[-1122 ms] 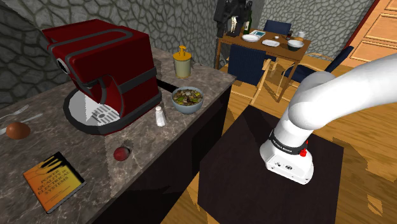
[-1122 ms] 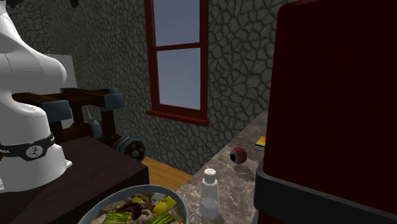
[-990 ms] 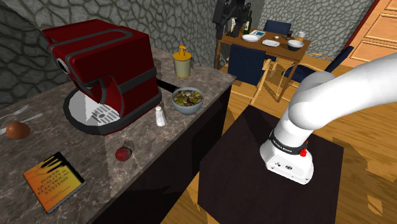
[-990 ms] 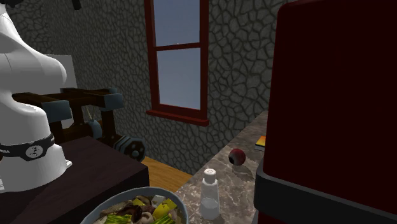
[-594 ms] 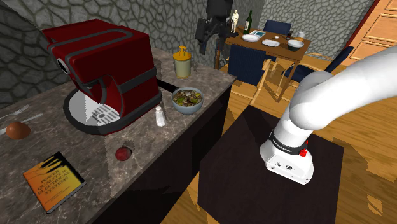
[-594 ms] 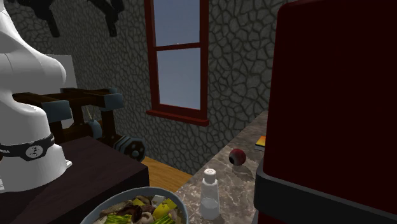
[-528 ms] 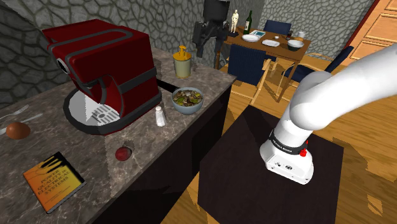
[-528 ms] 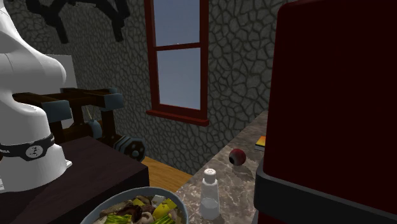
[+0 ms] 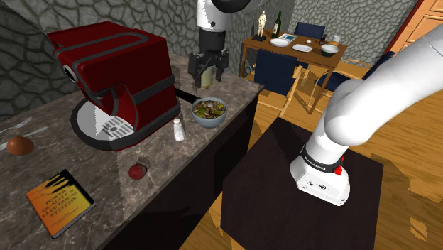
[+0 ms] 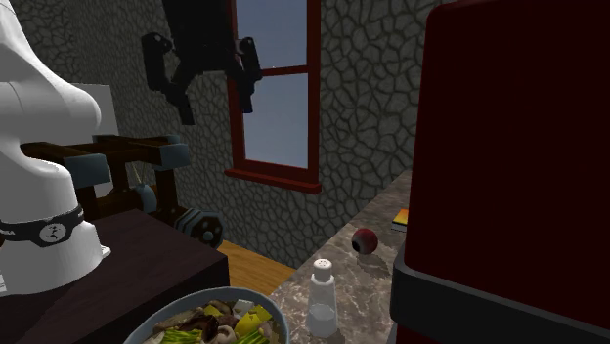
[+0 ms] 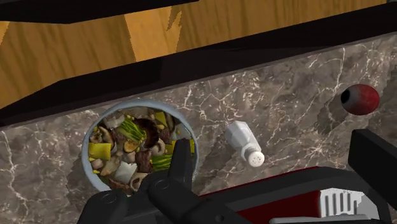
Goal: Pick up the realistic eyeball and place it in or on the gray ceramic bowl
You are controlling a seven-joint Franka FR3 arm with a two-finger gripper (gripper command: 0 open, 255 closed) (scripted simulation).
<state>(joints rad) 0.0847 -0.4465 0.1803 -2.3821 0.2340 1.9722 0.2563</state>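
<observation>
The eyeball [image 9: 136, 172] is a dark red ball lying on the marble counter near its front edge; it also appears past the salt shaker [image 10: 365, 239] and off beyond one fingertip [image 11: 359, 98]. The grey-blue bowl [image 9: 208, 121], full of mixed food, stands further along the counter [image 10: 177, 305] [image 11: 85, 156]. My gripper [image 9: 206, 77] hangs open and empty in the air just behind and above the bowl, far from the eyeball. In the second exterior view the gripper [image 10: 217, 102] is high before the window. Through the wrist camera the gripper [image 11: 277, 159] looks down on bowl, shaker and eyeball.
A white salt shaker [image 9: 178, 129] stands between bowl and eyeball. A big red machine [image 9: 117, 82] takes up the counter's back. A yellow jar [image 9: 204, 67] sits behind the gripper. A book [image 9: 59, 201] and a brown egg [image 9: 20, 145] lie at the shoulder view's left.
The arm has swung from near the dining table across to the counter and come down, so the open gripper now hangs above the bowl. Nothing on the counter moved noticeably.
</observation>
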